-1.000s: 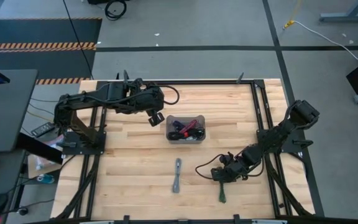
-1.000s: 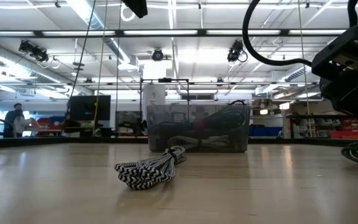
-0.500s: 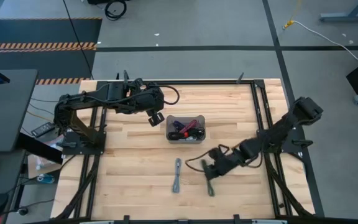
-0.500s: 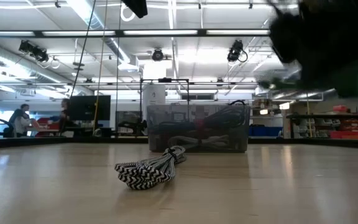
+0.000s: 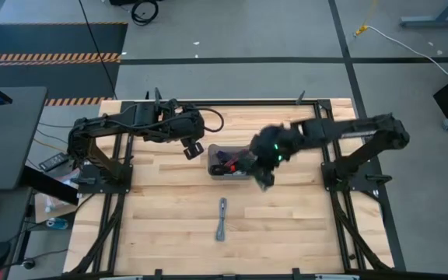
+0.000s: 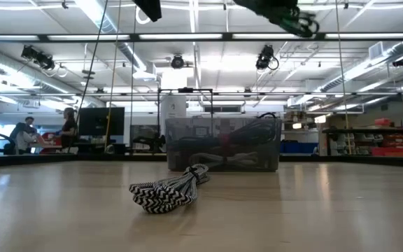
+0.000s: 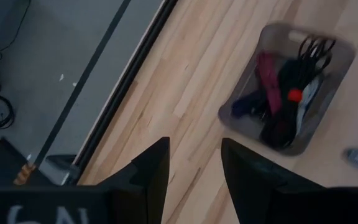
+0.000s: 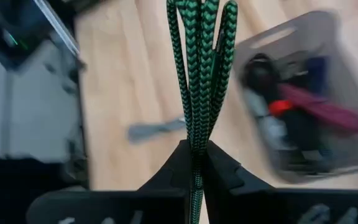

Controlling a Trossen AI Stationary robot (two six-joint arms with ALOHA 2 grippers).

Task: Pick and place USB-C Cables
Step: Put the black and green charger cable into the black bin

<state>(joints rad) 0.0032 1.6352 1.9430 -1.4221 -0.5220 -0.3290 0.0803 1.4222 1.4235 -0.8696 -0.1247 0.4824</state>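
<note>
No writing can be read anywhere. The left gripper (image 5: pixel 194 150) hangs released just left of the bin (image 5: pixel 249 174), which holds several cables. One grey cable (image 5: pixel 222 218) lies on the table. The right gripper (image 8: pixel 194 163) clenches one green cable (image 8: pixel 199 68) at the bin's right end.

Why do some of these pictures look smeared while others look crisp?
In the high view the right gripper is streaked with motion blur above the bin, while the grey cable is crisp. In the right wrist view the green cable it grips is sharp, but the table behind it is smeared. In the low view ceiling lights glare.
</note>
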